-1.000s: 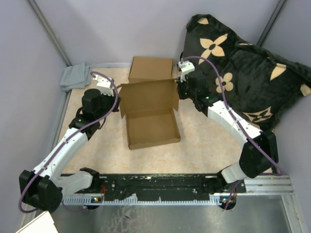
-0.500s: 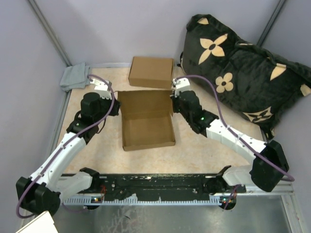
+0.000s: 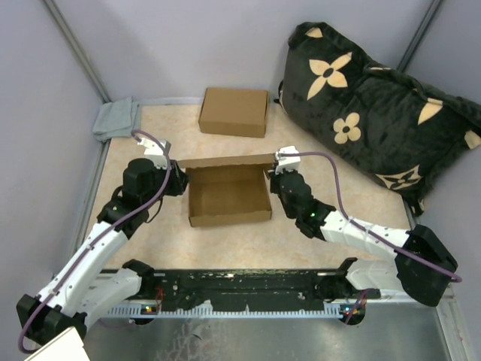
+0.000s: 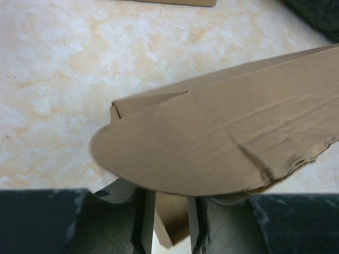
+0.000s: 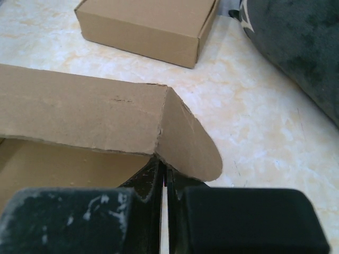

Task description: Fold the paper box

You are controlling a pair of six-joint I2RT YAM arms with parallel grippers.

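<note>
The paper box (image 3: 229,197) lay open on the table (image 3: 225,244), on the near side of the closed box (image 3: 234,111). Its lid stood up along the edge facing that box. From overhead I saw the left gripper (image 3: 179,183) at the left end and the right gripper (image 3: 272,180) at the right end. A grey cloth (image 3: 116,119) lay left of the closed box, and a black cushion (image 3: 376,113) with tan flower motifs lay to its right.

Through the left wrist camera, the fingers (image 4: 148,222) stood parted beneath the lid's rounded flap (image 4: 222,143), with a corner of the box visible below through the gap.

Through the right wrist camera, the right gripper (image 5: 165,180) had its jaws pressed together. They pinched the lower edge of the other rounded flap (image 5: 188,145), with the closed box (image 5: 148,26) beyond.
</note>
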